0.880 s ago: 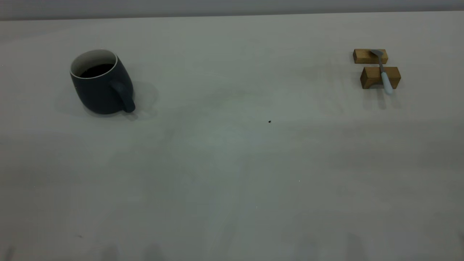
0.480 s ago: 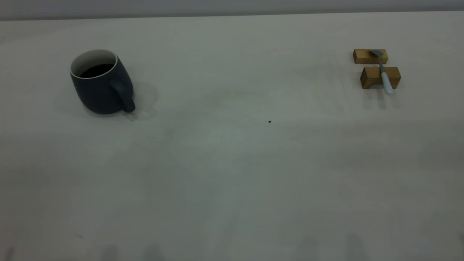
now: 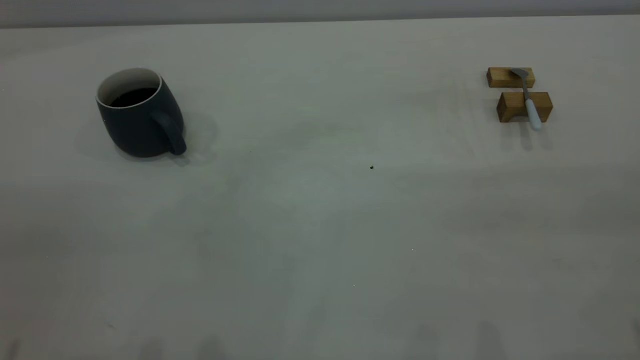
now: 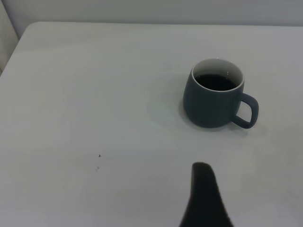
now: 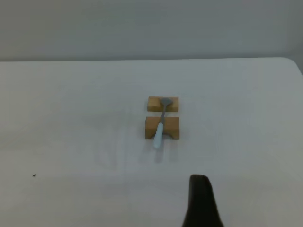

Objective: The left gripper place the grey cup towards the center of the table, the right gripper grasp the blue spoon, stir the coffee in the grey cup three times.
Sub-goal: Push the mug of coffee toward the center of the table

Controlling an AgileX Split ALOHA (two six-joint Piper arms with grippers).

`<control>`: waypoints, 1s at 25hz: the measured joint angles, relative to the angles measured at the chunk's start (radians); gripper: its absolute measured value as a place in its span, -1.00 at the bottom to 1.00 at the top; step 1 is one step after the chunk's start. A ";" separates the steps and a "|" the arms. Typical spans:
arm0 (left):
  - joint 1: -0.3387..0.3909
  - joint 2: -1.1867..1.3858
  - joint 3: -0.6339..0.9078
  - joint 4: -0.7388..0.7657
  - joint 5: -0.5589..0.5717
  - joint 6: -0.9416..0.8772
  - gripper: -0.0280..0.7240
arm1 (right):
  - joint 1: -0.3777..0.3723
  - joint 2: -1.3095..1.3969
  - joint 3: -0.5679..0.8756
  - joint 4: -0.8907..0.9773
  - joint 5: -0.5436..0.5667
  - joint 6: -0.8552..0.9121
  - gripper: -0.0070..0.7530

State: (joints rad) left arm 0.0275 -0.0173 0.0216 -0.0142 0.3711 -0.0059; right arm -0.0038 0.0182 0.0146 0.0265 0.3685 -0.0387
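Well apart, left end effector (image 4: 205,198) facing grey cup (image 4: 216,100)

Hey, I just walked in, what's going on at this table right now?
Nothing is being handled yet. The grey cup with dark coffee in it stands upright toward the left side of the table, not yet at the center. The blue spoon lies across two wooden blocks on the right. Neither arm shows in the exterior view; one dark finger of the left gripper points toward the cup, and one of the right gripper toward the spoon, both well short of them.
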 joint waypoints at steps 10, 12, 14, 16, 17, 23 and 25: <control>0.000 0.000 0.000 0.000 0.000 0.000 0.63 | 0.000 0.000 0.000 0.000 0.000 0.000 0.54; 0.000 0.000 0.000 0.000 0.000 0.000 0.63 | 0.000 0.000 0.000 0.000 0.000 0.000 0.54; 0.000 0.000 0.000 0.000 0.000 0.000 0.63 | 0.000 0.000 0.000 0.000 0.000 0.000 0.54; 0.000 0.000 0.000 0.000 0.000 0.000 0.63 | 0.000 0.000 0.000 0.000 0.000 0.000 0.54; 0.000 0.000 0.000 -0.001 0.000 -0.001 0.63 | 0.000 0.000 0.000 0.000 0.000 0.000 0.54; 0.000 0.001 -0.156 -0.025 0.146 -0.017 0.63 | 0.000 0.000 0.000 0.000 0.000 0.000 0.54; 0.000 0.016 -0.242 -0.025 0.181 -0.015 0.63 | 0.000 0.000 0.000 0.000 0.000 0.000 0.54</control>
State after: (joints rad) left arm 0.0275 -0.0011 -0.2204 -0.0391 0.5524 -0.0205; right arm -0.0038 0.0182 0.0146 0.0265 0.3685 -0.0387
